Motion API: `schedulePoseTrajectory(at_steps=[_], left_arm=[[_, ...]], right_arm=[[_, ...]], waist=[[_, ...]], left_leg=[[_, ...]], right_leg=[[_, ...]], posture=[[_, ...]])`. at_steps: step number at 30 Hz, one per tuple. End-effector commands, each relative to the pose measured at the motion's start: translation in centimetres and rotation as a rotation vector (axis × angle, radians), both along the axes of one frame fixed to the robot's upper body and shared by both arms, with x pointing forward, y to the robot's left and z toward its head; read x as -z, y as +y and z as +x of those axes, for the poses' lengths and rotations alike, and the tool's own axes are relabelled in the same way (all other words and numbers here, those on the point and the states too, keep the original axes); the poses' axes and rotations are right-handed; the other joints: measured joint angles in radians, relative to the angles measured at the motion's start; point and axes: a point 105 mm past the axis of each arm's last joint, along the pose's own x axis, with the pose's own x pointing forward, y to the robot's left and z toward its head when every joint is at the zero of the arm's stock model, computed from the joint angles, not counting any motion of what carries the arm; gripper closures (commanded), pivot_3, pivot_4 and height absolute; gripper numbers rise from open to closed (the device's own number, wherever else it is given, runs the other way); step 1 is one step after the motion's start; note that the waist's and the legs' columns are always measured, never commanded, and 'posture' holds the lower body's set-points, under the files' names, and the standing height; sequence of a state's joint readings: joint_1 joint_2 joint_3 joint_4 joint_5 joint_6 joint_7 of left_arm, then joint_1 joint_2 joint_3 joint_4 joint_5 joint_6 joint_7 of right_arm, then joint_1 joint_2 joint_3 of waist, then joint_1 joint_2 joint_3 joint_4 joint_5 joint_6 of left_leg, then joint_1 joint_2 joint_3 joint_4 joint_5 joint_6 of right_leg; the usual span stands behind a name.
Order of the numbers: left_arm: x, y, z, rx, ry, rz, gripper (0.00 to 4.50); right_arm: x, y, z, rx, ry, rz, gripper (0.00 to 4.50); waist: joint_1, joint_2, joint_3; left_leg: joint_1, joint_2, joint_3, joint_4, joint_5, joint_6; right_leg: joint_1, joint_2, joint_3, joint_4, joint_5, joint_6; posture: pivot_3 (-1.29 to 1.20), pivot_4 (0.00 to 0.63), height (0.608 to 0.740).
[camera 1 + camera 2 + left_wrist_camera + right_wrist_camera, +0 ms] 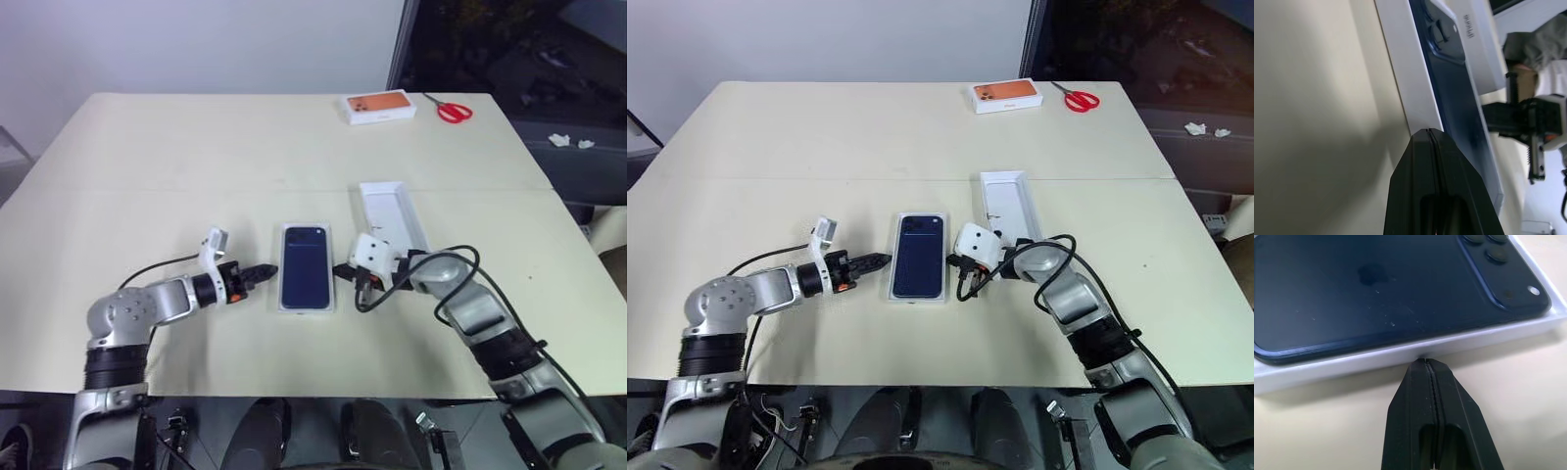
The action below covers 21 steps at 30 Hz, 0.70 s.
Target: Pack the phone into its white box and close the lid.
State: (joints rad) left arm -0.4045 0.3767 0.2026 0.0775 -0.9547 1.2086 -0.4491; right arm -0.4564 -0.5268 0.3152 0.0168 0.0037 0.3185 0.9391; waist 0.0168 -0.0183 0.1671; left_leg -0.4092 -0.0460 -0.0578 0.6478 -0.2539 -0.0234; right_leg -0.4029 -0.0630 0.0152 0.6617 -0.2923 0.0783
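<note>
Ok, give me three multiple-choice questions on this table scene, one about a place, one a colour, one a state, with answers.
1. Where is the phone?
A. In the white box
B. Beside the scissors
C. In the lid

2. What colour are the scissors' handles?
A. Blue
B. Red
C. Green

3. How are the left tool and right tool?
A. Both open
B. One open
C. Both shut

Answers: 1 A, white walls frame the phone on all sides. 2 B, red loops at the far edge. 3 C, each wrist view shows fingers pressed together at the box's side.
</note>
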Motion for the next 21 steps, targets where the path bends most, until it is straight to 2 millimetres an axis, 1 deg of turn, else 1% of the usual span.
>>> schedulePoseTrajectory(at_steps=[1, 4, 8, 13, 16, 18, 21], left_arm=[[0.4, -3.0, -0.2, 0.083, 0.026, -0.03, 4.48], [0.4, -4.1, -0.1, 0.109, 0.03, -0.038, 4.48], [0.5, -5.2, -0.4, 0.155, 0.037, -0.039, 4.48], [0.4, -6.0, -0.6, 0.185, 0.035, -0.043, 4.48], [0.5, -6.0, -0.8, 0.191, 0.032, -0.03, 4.48], [0.5, -5.6, -0.9, 0.193, 0.028, -0.025, 4.48], [0.4, -4.4, -0.5, 0.171, 0.025, -0.013, 4.48]], right_arm=[[-0.1, -1.0, -0.5, 0.01, 0.002, -0.011, 4.5], [-0.2, -1.7, -0.5, 0.029, 0.001, -0.016, 4.5], [-0.5, -3.1, 0.1, 0.07, -0.013, -0.036, 4.5], [-0.6, -4.5, 0.5, 0.085, -0.022, -0.059, 4.5], [-0.6, -4.7, 0.6, 0.088, -0.022, -0.063, 4.5], [-0.6, -4.6, 0.5, 0.077, -0.02, -0.061, 4.5], [-0.5, -4.8, 0.5, 0.058, -0.034, -0.082, 4.5]], waist=[[0.0, 0.0, 0.0], [0.0, 0.0, 0.0], [-0.002, 0.0, 0.0], [-0.001, 0.0, 0.0], [-0.002, 0.0, 0.0], [-0.003, 0.0, 0.0], [-0.004, 0.0, 0.0]], left_leg=[[0.0, 0.0, 0.0, 0.001, 0.0, 0.0], [0.001, -0.001, 0.0, 0.001, -0.001, 0.001], [0.002, -0.001, -0.001, 0.001, -0.001, 0.001], [0.002, -0.001, -0.001, 0.001, 0.0, 0.0], [0.003, -0.001, -0.001, 0.001, 0.0, 0.0], [0.003, 0.0, -0.001, 0.001, 0.0, 0.0], [0.003, 0.0, -0.001, 0.001, 0.0, -0.001]], right_leg=[[0.001, 0.0, 0.0, 0.0, 0.0, 0.0], [0.003, 0.0, -0.001, -0.001, 0.0, 0.0], [0.004, 0.0, -0.001, -0.001, 0.0, 0.0], [0.006, 0.0, -0.002, -0.003, 0.0, 0.0], [0.006, 0.0, -0.002, -0.003, 0.0, 0.0], [0.006, 0.0, -0.002, -0.003, 0.0, 0.0], [0.006, 0.0, -0.002, -0.003, 0.0, 0.0]], posture=[[0.0, 0.15, 0.74], [0.0, 0.15, 0.74], [0.0, 0.15, 0.74], [0.0, 0.15, 0.74], [0.0, 0.15, 0.74], [0.0, 0.15, 0.74], [0.0, 0.15, 0.74]])
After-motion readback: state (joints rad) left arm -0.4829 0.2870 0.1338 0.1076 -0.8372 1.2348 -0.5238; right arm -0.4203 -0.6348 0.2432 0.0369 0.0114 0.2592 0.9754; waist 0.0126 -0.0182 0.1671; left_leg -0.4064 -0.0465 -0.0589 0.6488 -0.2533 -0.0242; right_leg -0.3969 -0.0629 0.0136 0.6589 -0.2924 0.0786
